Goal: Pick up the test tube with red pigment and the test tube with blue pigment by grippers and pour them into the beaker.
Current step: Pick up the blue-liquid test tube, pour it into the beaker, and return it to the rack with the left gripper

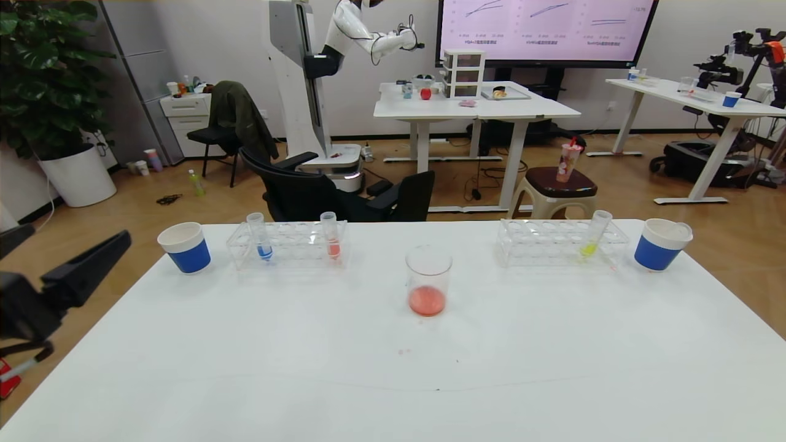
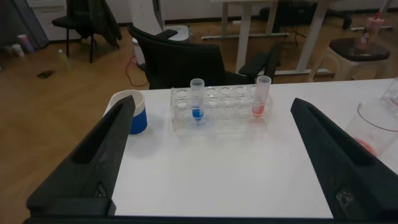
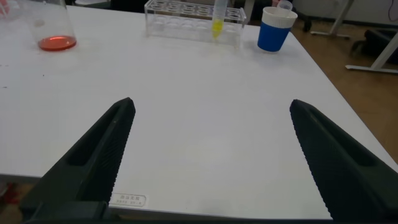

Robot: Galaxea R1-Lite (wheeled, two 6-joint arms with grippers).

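Presently the beaker point(image 1: 428, 281) at mid-counter holds a little red liquid. Blue-pigment tube point(image 1: 258, 236) and red-pigment tube point(image 1: 331, 235) stand upright in the left rack point(image 1: 288, 245). Left end effector point(image 2: 208, 155) spread wide, empty, off the counter's point(image 1: 393, 356) left edge; right end effector point(image 3: 211, 155) likewise released above bare counter.

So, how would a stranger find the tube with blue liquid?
Look at the white table, at the clear rack on its far left side beside a blue cup. Two tubes stand in it; the blue tube is nearer that cup, the other holds red.
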